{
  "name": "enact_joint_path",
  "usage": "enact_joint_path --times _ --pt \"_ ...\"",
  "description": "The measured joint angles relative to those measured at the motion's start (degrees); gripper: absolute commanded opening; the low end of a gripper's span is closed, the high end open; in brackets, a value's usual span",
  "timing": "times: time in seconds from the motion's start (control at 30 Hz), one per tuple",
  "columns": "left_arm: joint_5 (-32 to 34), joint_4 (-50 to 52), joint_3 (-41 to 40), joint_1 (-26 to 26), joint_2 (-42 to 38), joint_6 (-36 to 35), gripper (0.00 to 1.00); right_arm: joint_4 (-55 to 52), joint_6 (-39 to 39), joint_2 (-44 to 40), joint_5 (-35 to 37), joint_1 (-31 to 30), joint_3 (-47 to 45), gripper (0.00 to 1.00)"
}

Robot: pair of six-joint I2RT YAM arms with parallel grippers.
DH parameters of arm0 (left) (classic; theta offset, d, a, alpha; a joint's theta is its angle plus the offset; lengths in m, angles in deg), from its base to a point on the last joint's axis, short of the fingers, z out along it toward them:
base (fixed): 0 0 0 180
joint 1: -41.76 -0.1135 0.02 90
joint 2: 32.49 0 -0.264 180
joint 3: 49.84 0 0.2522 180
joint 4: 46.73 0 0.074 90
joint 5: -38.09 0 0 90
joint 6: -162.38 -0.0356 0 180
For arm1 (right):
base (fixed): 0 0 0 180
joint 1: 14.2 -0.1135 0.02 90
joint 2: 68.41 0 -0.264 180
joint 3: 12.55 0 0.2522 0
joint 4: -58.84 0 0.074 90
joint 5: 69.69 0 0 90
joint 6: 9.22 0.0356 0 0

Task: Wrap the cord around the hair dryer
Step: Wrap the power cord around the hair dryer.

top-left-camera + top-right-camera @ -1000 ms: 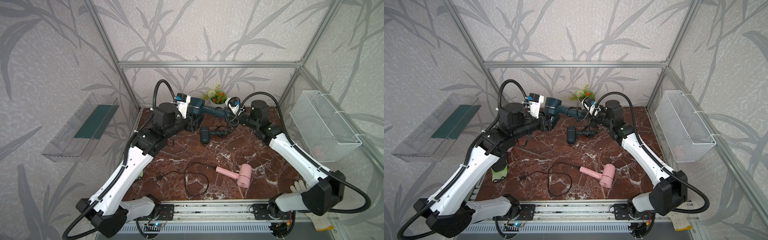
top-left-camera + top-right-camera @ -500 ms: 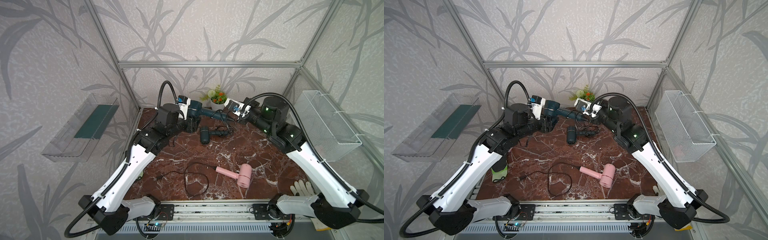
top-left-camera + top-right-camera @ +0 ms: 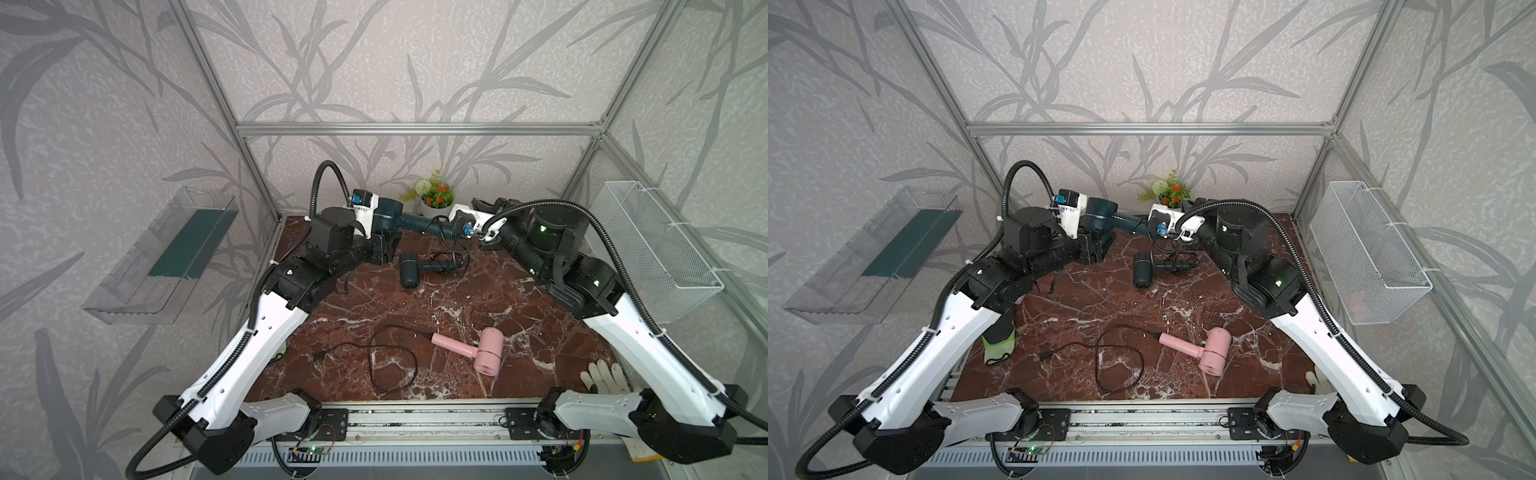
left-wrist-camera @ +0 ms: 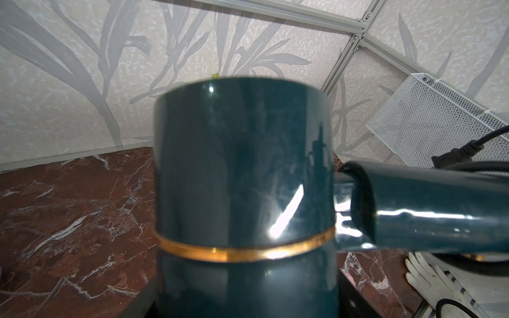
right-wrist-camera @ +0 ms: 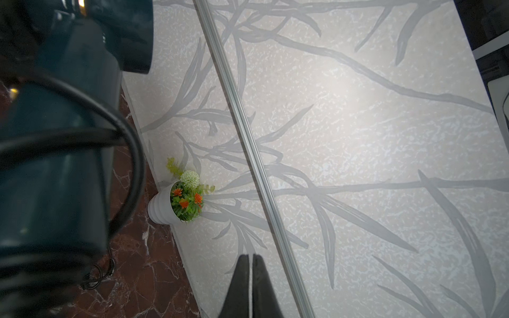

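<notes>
Three hair dryers are in the cell. The teal hair dryer (image 3: 390,212) is the one in hand, so I take it as the task's.

Top views: the teal hair dryer is off the desk (image 3: 478,299) at the far side. Its barrel is at the left gripper (image 3: 380,249) and its handle points right toward the right gripper (image 3: 482,204). Its cord (image 3: 460,239) hangs in slack black loops off the handle end. Below lies a dark hair dryer (image 3: 409,270) with its own tangle, and I cannot tell where one cord ends and the other begins. The number of turns on the handle is too small to read. A pink hair dryer (image 3: 486,353) lies near, unwrapped.

Left wrist view: the glossy barrel (image 4: 242,165) fills the frame. The jaws stand partly open, clamped across it, with only dark slivers of them showing. Judgement: a hard, slick, rigid shell of moderate weight. Best held at the barrel, leaving the handle free.

Right wrist view: the jaws are pressed fully together with nothing between them, aimed at the far wall. Two strands of cord cross the handle (image 5: 55,170). Judgement: the cord is thin and springy and apt to slide off. Take it close to the handle. I cannot identify the plug end.
</notes>
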Motion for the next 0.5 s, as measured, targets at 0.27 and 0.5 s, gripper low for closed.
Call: enact_joint_path --times 0.27,0.5 --pt "-1.6 -2.12 -1.53 -1.9 -0.22 4.7 0.0 6.36 5.62 -7.32 0.02 0.68 -15.32 0.0" --pt "-5.2 -6.6 -1.51 -4.66 -0.68 9.79 0.0 8.41 17.22 -17.59 -4.02 10.64 -29.68 0.0"
